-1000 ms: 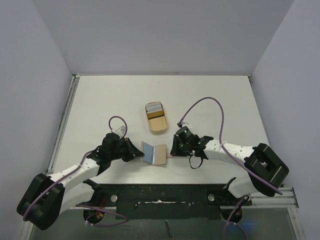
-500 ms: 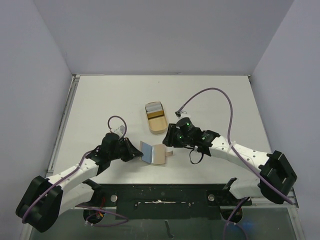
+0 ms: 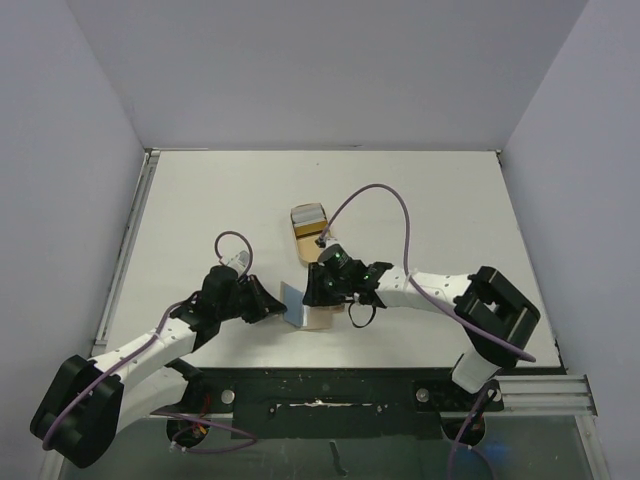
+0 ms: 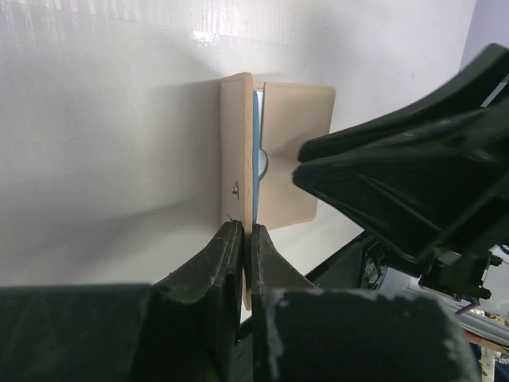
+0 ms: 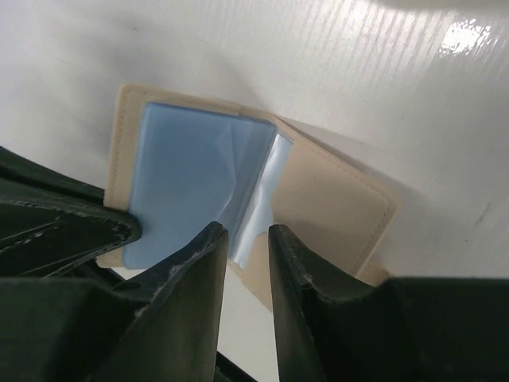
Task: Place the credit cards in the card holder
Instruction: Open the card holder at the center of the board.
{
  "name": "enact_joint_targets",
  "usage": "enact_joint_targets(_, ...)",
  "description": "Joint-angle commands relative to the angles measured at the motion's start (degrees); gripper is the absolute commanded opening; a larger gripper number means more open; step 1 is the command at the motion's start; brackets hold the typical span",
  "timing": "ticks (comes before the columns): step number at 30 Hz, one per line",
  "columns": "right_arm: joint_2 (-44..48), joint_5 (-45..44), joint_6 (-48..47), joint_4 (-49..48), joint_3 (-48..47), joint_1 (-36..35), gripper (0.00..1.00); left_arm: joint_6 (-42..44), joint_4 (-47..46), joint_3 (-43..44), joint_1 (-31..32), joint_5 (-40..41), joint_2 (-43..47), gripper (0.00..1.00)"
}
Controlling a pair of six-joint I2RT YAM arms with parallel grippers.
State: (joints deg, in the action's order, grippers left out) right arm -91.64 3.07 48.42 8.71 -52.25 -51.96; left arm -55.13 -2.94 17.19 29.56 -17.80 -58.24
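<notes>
The tan card holder (image 3: 318,318) lies open near the table's front edge. My left gripper (image 3: 276,305) is shut on its left flap (image 4: 236,167) and holds that flap upright. A blue inner pocket lines this flap, beside clear sleeves (image 5: 258,199). My right gripper (image 5: 245,237) hovers just over the holder's fold (image 3: 312,292), open by a narrow gap with nothing between its fingers (image 5: 208,255). Credit cards (image 3: 308,214) lie in the tan tray (image 3: 297,230) behind, partly hidden by the right arm.
The right arm (image 3: 430,288) stretches across from the right, its purple cable (image 3: 385,195) looping above the table. In the left wrist view the right gripper (image 4: 406,183) fills the right side. A black rail (image 3: 330,385) runs along the near edge.
My right arm has swung left from beside the holder to right over it, now covering part of the tray. The left gripper has kept its hold on the flap.
</notes>
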Motion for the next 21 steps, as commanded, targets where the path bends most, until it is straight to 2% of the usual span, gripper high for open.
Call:
enact_joint_targets(1, -1.88, 1.66, 0.56, -5.28, -0.36, -0.21, 0.28, -1.32, -6.01, 0.11, 0.05, -2.01, 0.74, 0.02)
enact_joint_targets(8, -4.94, 2.70, 1.41, -7.84, 1.74, -0.61, 0.27, -1.61, -6.72, -1.11, 0.19, -1.81, 0.77, 0.05)
enact_joint_targets(12, -5.26, 2.13, 1.45, -8.44, 2.56, -1.09, 0.26, -1.31, -6.03, -0.87, 0.19, -1.77, 1.17, 0.12)
enact_joint_targets(21, -5.74, 1.98, 1.58, -8.65, 3.20, -1.21, 0.24, -0.61, -6.19, -0.91, 0.23, -1.71, 0.62, 0.15)
